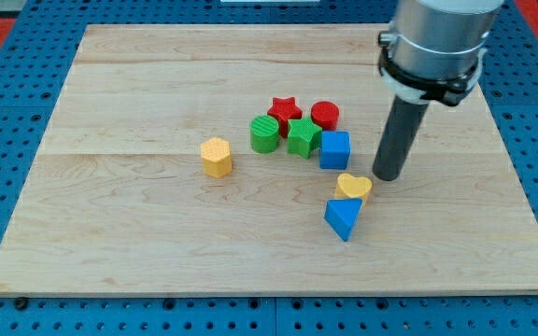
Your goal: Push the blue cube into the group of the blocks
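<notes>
Tip (389,176): a bare rod, nothing gripped; placed just right of the blue cube (334,149).
Blue cube: touching the green star (302,136).
Risk: the yellow heart (353,187) could be clipped.

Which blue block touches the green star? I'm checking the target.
The blue cube, beside the green star. The blue triangular block lies apart, below the yellow heart.

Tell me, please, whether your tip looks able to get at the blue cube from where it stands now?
Probably yes. My tip stands just to the view's right of the blue cube, with bare board between them. The yellow heart lies lower, off that line.
</notes>
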{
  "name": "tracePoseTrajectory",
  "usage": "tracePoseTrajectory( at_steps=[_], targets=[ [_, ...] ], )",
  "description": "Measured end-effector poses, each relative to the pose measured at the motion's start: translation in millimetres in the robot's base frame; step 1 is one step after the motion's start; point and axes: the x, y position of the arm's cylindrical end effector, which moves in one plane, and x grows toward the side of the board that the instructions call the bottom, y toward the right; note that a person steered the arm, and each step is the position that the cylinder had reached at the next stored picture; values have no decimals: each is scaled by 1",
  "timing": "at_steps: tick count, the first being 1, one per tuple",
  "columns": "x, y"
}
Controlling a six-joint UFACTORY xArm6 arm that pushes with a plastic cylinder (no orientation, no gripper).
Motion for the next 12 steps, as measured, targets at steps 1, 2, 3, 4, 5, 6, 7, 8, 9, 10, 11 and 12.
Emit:
tracePoseTrajectory(
  at_steps=[1,2,3,4,5,6,7,8,9,10,11,12],
  targets=[
    [0,-24],
    [-8,-53],
    [-16,-74],
    [-23,-85],
    [-23,-85],
    [-23,-75],
    [-23,-67],
    [-23,-57],
    [-23,-48],
    [-23,-40],
    [-22,-31],
    [-20,-1]
  ],
)
